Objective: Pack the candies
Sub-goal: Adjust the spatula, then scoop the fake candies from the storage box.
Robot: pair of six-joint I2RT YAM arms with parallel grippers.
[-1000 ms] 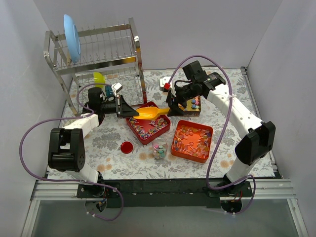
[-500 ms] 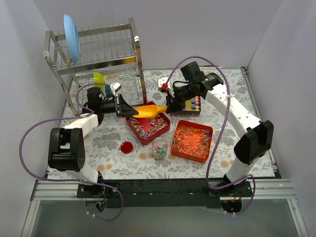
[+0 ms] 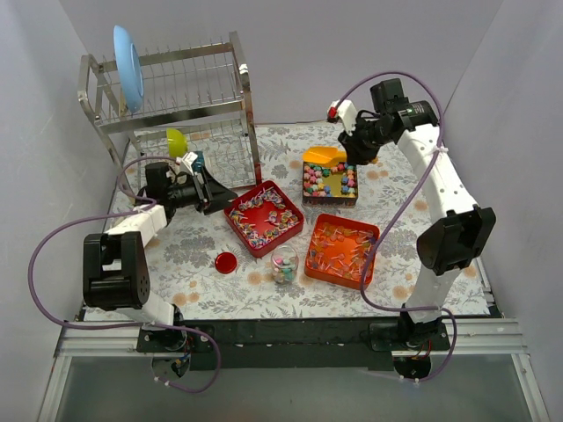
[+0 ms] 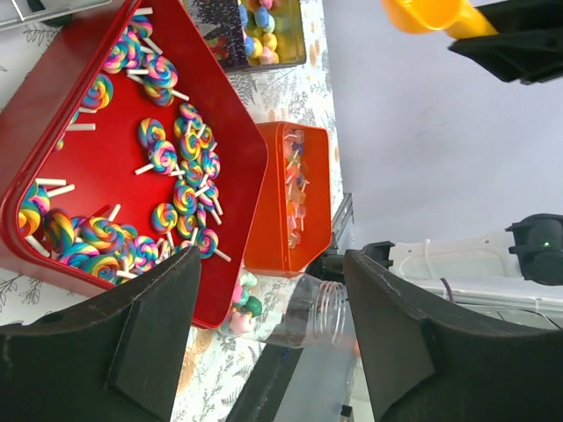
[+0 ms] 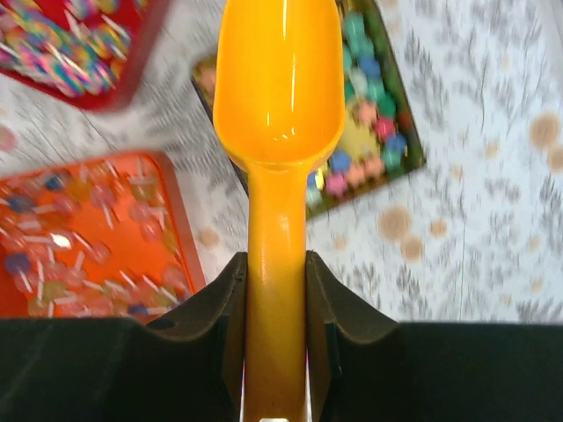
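My right gripper (image 3: 346, 155) (image 5: 274, 294) is shut on the handle of the yellow scoop (image 3: 323, 156) (image 5: 280, 97), held above the brown tray of pastel candies (image 3: 331, 183) (image 5: 374, 132). The scoop's bowl looks empty. My left gripper (image 3: 214, 195) (image 4: 273, 338) stands open with nothing in it, just left of the red tray (image 3: 236, 227) (image 4: 242, 149) of striped lollipops (image 4: 176, 189). In front stand an orange tray (image 3: 315, 266) (image 4: 264, 229) of clear-wrapped sweets and a clear jar (image 3: 284, 264) (image 4: 303, 312) holding a few pastel candies.
A round red lid (image 3: 226, 262) lies on the flowered cloth left of the jar. A metal dish rack (image 3: 176, 97) with a blue plate (image 3: 127, 63) and a yellow-green cup (image 3: 177, 141) stands at the back left, close behind my left gripper.
The scoop passed from left gripper to right. The left opened and drew back left; the right shut on the handle and carried it back right over the pastel tray.
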